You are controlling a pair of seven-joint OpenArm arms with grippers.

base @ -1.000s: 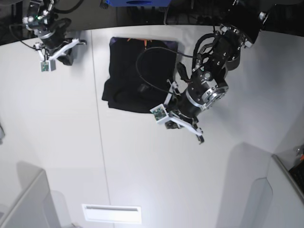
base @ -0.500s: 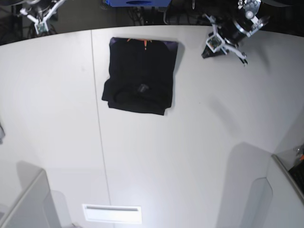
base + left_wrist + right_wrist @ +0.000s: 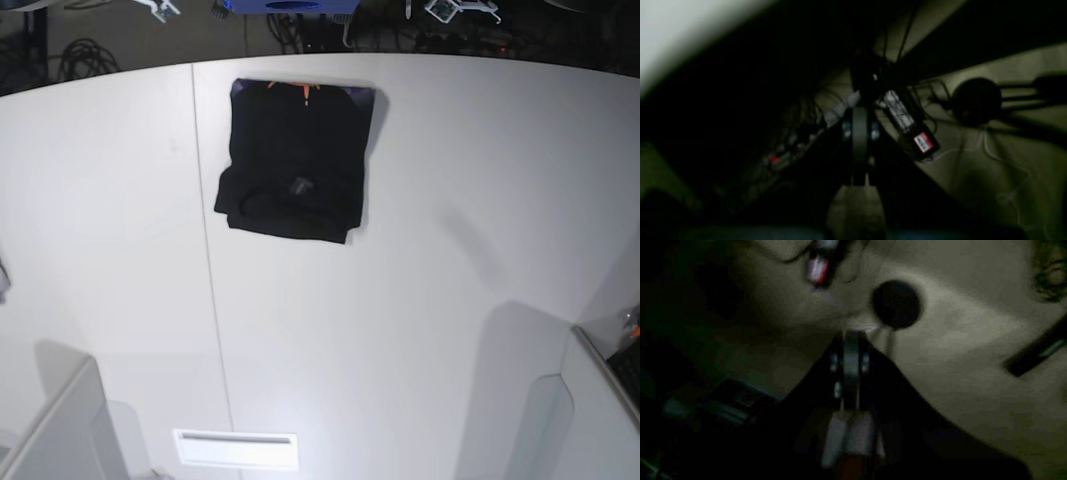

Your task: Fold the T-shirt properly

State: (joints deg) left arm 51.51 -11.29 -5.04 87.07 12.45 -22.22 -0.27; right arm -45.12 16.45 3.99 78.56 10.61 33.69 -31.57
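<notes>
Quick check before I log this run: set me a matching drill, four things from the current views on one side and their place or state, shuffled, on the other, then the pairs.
Things:
1. T-shirt
2. left gripper
3. right gripper
4. table

Place or state:
A. white, with a seam running front to back
B. jaws shut, over a dim floor with a red-labelled box and cables
C. folded into a black rectangle near the table's far edge
D. jaws shut, above a dark round disc on the floor

Pairs: 1-C, 2-B, 3-D, 4-A
</notes>
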